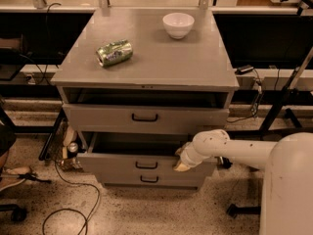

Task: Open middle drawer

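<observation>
The grey cabinet (146, 67) has three drawers. The middle drawer (122, 161), with a small black pull handle (146, 165), stands pulled out toward me, its dark inside showing. My gripper (182, 159) is at the right end of that drawer's front panel, at its top edge, on my white arm (230, 148) reaching in from the right. The top drawer (145, 117) is slightly out. The bottom drawer (146, 180) sits below, mostly hidden.
A crushed green can (114, 52) lies and a white bowl (178, 24) stands on the cabinet top. Cables (73, 204) trail on the speckled floor at left. Black table legs (281, 106) stand to the right. My white body (288, 185) fills the lower right.
</observation>
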Tool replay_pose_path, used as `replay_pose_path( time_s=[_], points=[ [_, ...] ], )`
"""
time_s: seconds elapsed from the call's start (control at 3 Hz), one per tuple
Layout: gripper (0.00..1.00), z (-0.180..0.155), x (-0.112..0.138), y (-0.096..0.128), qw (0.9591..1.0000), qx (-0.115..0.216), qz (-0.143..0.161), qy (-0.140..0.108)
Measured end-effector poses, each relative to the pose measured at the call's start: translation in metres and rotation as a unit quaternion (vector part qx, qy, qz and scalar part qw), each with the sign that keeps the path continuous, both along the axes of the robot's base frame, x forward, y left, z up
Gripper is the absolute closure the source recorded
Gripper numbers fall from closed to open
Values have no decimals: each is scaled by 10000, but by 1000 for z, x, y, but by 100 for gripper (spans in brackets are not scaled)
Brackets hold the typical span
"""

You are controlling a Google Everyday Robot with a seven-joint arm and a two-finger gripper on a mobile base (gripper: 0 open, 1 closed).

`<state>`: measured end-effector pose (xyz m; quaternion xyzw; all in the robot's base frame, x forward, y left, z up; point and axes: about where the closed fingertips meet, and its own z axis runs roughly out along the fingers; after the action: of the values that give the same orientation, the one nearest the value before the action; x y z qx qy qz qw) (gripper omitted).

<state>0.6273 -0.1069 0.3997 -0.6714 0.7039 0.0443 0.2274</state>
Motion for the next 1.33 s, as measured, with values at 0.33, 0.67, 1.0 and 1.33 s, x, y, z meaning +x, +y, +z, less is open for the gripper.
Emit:
replay_pose_path(
  time_s=[0.33, 0.67, 1.0, 1.33],
  points=[
    [100, 0, -30, -6, 9997, 156, 0, 213],
    [100, -4, -32, -7, 9997, 101, -5, 232],
    [100, -4, -37, -19, 9998, -11, -109, 167],
    [100, -4, -37, -18, 9998, -11, -109, 167]
  ],
)
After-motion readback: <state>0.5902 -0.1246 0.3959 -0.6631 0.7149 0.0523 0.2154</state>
